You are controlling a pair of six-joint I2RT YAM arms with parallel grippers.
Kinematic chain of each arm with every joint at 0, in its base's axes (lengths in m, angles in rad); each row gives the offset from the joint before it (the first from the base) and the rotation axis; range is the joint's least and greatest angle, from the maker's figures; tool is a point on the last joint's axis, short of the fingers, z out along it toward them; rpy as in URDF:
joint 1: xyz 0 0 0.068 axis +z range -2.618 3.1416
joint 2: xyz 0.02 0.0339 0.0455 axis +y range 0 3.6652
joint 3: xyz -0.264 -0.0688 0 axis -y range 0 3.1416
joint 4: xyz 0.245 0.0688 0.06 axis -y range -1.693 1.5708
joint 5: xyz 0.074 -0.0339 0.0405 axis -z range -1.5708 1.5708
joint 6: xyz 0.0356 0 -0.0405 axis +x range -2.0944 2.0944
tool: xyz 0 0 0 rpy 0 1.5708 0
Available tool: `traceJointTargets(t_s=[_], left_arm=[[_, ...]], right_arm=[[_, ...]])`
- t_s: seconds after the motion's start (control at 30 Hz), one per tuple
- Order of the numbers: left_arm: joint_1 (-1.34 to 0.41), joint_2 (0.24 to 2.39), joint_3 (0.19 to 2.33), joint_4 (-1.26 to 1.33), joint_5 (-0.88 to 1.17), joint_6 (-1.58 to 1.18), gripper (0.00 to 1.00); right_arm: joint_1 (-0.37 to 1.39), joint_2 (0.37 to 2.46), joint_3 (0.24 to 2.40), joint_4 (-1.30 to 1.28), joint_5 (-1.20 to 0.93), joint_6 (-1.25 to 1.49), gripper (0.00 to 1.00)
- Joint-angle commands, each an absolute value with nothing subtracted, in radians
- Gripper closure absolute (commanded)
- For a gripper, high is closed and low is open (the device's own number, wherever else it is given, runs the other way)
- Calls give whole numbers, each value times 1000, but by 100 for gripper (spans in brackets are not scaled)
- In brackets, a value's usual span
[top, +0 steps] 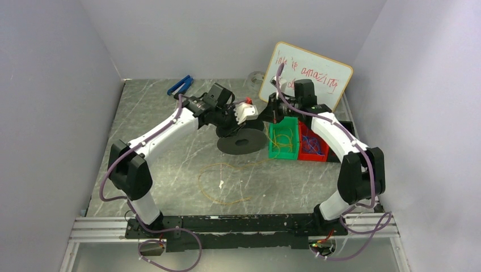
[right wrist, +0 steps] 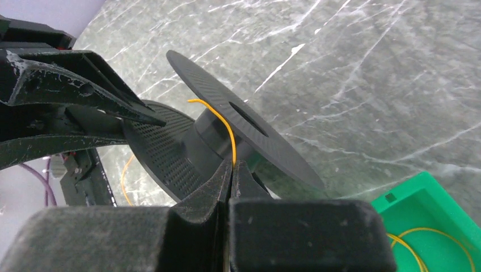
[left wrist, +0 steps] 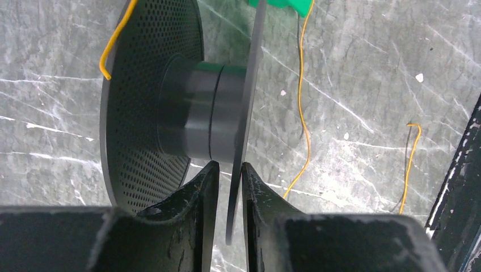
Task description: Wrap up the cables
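The black spool (top: 241, 141) stands on edge on the table. My left gripper (top: 228, 128) is slightly open around its thin solid flange (left wrist: 249, 85). The flange edge sits between the two fingertips in the left wrist view (left wrist: 230, 168), with the perforated flange (left wrist: 144, 102) and hub (left wrist: 198, 110) to the left. My right gripper (right wrist: 231, 165) is shut on the yellow cable (right wrist: 220, 120), which arcs over the hub (right wrist: 207, 139) between the flanges. The rest of the cable lies in loose loops (top: 224, 182) on the table in front of the spool. Strands also show in the left wrist view (left wrist: 306, 113).
A green bin (top: 283, 148) holding yellow cables and a red bin (top: 313, 154) holding blue-purple wires stand right of the spool, under my right gripper (top: 274, 118). A whiteboard (top: 309, 71) leans at the back right. A blue tool (top: 180, 85) lies at the back.
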State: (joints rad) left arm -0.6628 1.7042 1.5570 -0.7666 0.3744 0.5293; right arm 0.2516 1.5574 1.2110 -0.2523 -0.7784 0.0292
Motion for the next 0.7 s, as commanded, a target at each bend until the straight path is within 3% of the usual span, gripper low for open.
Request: traceJointTargets(t_s=[0.0,0.17,0.4,0.53,0.63,0.67], left_arm=[[-662,1684,1572,-727,365,510,73],[-662,1683,1571,-706,372,495,71],[-660,1668,1583,-705,390,476,57],[-650,1635,1593,-713,410,467,40],[-626,1607,1608,-718,454,448,11],[-613,1597,1613,-719,473,441,7]], right_arm=[[260,1584,1254,-263,-878,23,100],[262,1602,1237,-240,-853,43,100],[263,1626,1224,-210,-826,70,100],[263,1630,1218,-203,-808,70,100],[263,1636,1211,-198,-790,72,100],[263,1643,1212,-197,-783,74,100]])
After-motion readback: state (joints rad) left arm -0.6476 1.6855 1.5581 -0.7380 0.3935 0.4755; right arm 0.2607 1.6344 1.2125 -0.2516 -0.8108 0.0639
